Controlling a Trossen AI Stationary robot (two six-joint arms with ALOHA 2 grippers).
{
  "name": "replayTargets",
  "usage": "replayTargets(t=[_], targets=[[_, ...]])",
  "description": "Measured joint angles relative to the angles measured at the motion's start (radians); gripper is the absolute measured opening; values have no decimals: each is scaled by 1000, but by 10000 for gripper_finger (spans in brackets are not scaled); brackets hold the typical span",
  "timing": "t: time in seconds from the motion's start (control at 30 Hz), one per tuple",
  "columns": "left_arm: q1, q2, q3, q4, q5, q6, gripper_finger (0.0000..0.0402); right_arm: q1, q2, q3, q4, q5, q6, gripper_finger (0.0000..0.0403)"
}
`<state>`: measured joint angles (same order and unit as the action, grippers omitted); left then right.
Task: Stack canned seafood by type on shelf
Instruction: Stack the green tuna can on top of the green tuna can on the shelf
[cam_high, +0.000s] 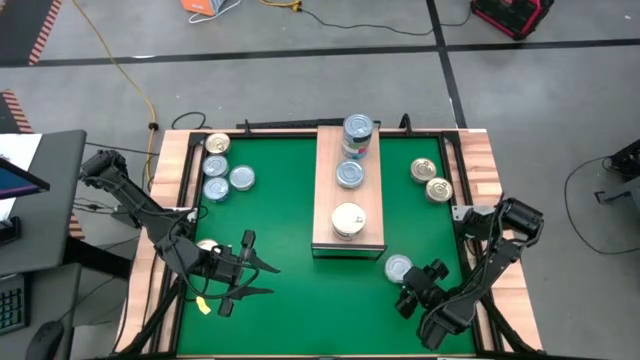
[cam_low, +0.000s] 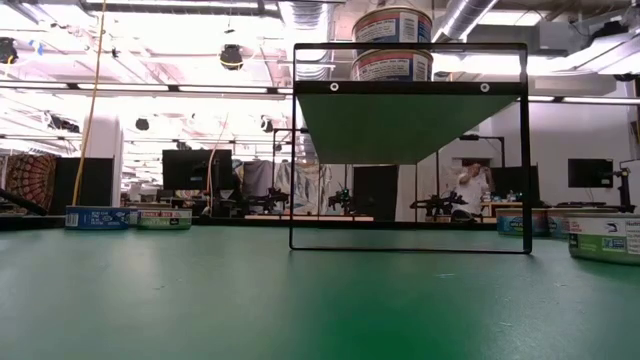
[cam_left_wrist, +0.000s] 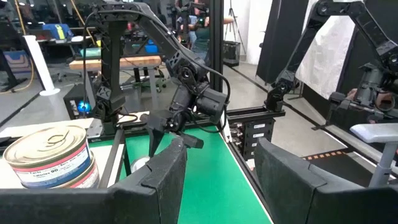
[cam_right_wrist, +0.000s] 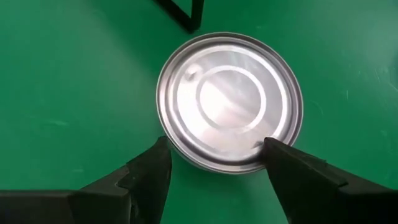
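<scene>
Right gripper (cam_right_wrist: 214, 165) low over a silver-topped seafood tin (cam_right_wrist: 230, 99) on the green bench mat, fingers (cam_right_wrist: 149, 171) spread either side of its rim, beside the wooden shelf (cam_high: 322, 190) bearing stacked tins (cam_high: 356, 136), left gripper (cam_high: 262, 277) waiting, fingers apart, empty.

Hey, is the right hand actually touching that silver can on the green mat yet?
Cannot tell. In the right wrist view the right hand straddles the silver can with fingertips at its rim, but neither contact nor gap shows plainly.

Tin labels (cam_left_wrist: 53, 158) — unreadable (too blurred).
</scene>
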<state>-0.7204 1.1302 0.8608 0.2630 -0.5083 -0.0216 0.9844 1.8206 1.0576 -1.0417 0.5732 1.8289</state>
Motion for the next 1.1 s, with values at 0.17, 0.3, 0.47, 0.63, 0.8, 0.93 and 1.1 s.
replayTargets(t=[0.17, 0.3, 0.47, 0.63, 0.8, 0.93, 1.1], targets=[[0, 0, 0, 0, 0, -2, 180, 0, 0, 0, 31, -15, -127, 285], [0, 0, 0, -3, 0, -2, 180, -2, 0, 1, 104, -11, -353, 285], [0, 0, 0, -3, 0, -2, 180, -21, 2, 46, 28, -26, -488, 285], [0, 0, 0, -5, -1, 7, 180, -49, 2, 129, -52, 4, -659, 285], [0, 0, 0, -5, -1, 9, 180, -80, 2, 147, 33, 0, -877, 285], [0, 0, 0, -6, -1, 9, 180, -101, 2, 148, 101, 0, -1024, 271], [0, 0, 0, -12, -1, 9, 180, -131, 2, 147, 40, 0, -1025, 207]])
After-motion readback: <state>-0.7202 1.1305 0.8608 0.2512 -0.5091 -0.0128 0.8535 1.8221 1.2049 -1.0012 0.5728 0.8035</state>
